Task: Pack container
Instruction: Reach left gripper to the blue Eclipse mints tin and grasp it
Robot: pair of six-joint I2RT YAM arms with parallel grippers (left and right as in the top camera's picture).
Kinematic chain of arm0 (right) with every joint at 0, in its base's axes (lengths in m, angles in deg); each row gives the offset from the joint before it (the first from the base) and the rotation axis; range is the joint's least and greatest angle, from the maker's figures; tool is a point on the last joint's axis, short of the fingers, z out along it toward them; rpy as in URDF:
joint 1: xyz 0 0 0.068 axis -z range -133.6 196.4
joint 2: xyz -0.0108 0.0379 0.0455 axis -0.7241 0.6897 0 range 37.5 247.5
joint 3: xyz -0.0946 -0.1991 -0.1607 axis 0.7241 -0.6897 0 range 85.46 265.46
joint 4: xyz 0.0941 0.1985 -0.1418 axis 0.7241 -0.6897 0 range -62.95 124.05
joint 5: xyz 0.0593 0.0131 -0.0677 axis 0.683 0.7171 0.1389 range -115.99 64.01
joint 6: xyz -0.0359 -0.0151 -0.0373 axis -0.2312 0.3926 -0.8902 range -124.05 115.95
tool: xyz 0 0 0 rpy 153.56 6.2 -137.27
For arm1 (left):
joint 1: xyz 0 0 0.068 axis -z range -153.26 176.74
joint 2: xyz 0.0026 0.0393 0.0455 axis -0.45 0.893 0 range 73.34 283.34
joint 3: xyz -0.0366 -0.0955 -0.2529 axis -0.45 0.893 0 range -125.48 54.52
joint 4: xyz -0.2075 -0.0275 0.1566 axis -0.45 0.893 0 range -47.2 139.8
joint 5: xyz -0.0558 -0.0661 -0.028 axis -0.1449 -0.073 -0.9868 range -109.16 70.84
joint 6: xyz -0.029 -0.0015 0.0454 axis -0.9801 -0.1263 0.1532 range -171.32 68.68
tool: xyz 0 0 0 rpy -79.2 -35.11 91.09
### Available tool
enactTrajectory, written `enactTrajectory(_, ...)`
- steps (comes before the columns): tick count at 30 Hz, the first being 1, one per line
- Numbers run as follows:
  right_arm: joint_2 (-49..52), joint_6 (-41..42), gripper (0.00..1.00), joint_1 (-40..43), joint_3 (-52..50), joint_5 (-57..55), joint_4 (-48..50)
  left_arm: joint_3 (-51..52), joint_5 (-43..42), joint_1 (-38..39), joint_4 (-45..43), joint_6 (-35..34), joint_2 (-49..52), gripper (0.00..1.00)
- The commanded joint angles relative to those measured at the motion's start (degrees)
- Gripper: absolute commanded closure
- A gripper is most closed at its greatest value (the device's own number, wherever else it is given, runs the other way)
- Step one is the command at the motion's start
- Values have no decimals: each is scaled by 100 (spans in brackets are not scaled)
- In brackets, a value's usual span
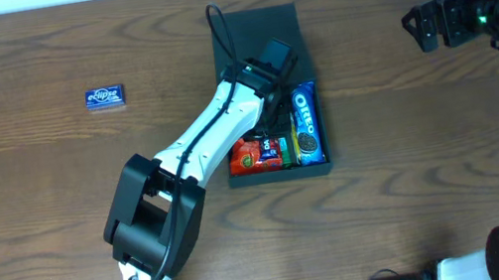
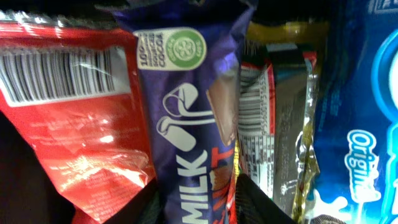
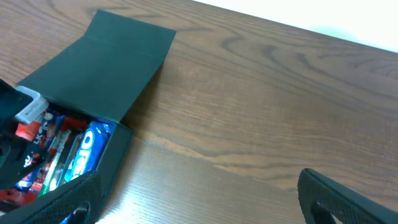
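Purple chocolate bar [image 2: 186, 124] is being released by our left end effector [image 2: 198, 202]; our right end effector [image 3: 199, 180] is spread. We think the container [image 1: 257, 28] is light and stiff; grab its walls.

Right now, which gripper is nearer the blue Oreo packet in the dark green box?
Left. The left gripper is down inside the dark green rectangular box, close beside the blue Oreo packet. The right gripper hangs over the wooden table, well off to the box's right.
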Motion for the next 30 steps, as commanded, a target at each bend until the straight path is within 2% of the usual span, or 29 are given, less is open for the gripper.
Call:
enactTrajectory(1, -4, -11, 1, 57, 4, 42, 4, -105, -192, 15, 138, 46, 136, 62)
enactTrajectory(6, -4, -13, 1, 57, 4, 42, 20, -809, -61, 13, 671, 297, 114, 57)
enactTrajectory(12, -4, -81, 1, 57, 4, 37, 22, -2033, 772, -4, 1276, 299, -87, 52)
enactTrajectory(13, -4, -81, 1, 57, 4, 37, 22, -2240, 1003, -39, 1305, 299, -166, 49)
enactTrajectory(15, -4, -81, 1, 57, 4, 37, 22, -2465, 1434, -160, 1296, 299, -297, 31)
enactTrajectory(19, -4, -79, 1, 57, 4, 39, 44, -2551, 2212, -776, 1259, 302, -476, 24)
enactTrajectory(21, -4, -79, 1, 55, 4, 42, 72, -2549, 2173, -1169, 1281, 459, -468, 24)
enactTrajectory(26, -2, -76, 1, 55, 4, 44, 221, -2546, 2035, -2166, 1198, 1360, -337, 21)
enactTrajectory(30, -2, -76, 1, 55, 4, 46, 313, -2546, 1836, -2868, 1189, 1397, -109, 17)
